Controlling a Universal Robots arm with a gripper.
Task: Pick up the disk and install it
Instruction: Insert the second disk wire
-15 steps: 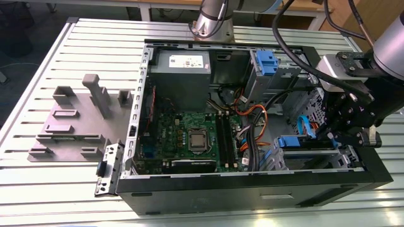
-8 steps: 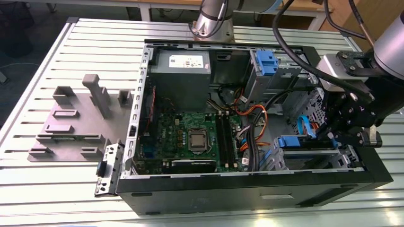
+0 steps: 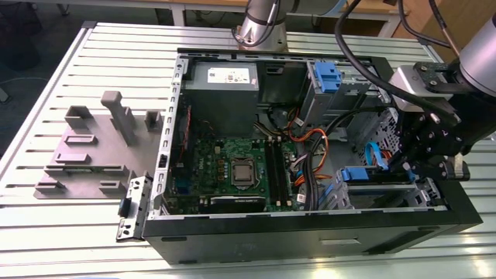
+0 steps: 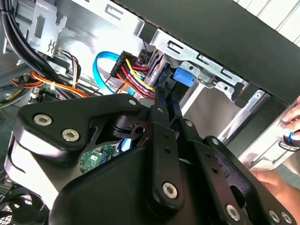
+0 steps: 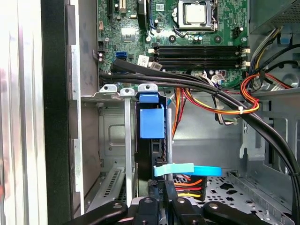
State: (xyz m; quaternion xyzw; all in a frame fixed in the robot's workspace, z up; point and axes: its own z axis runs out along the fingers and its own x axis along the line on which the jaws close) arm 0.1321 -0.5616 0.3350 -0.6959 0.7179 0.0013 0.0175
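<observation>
Disk (image 5: 152, 123), edge-on in its bay near the case (image 3: 310, 235) front. Gripper (image 3: 412, 167) above its rear; jaws narrow, pinching it. Judged best: push straight along the rails, clear of cables (image 5: 206, 101).

Open black computer case (image 3: 310, 232) lies on slatted metal table (image 3: 116, 52). Inside: green motherboard (image 3: 232, 168) with processor (image 3: 241, 173) at centre, memory slots (image 5: 199, 51) beside it in first wrist view. Grey power supply (image 3: 220, 93) with white sticker sits beyond motherboard. Grey drive cage with blue clip (image 3: 326, 78) stands toward exterior view's right. Red, yellow, orange wire bundle (image 5: 220, 105) crosses case floor; light blue flat cable (image 4: 101, 68) loops nearby. Grey fixture plate (image 3: 89, 154) lies on table at exterior view's left.
</observation>
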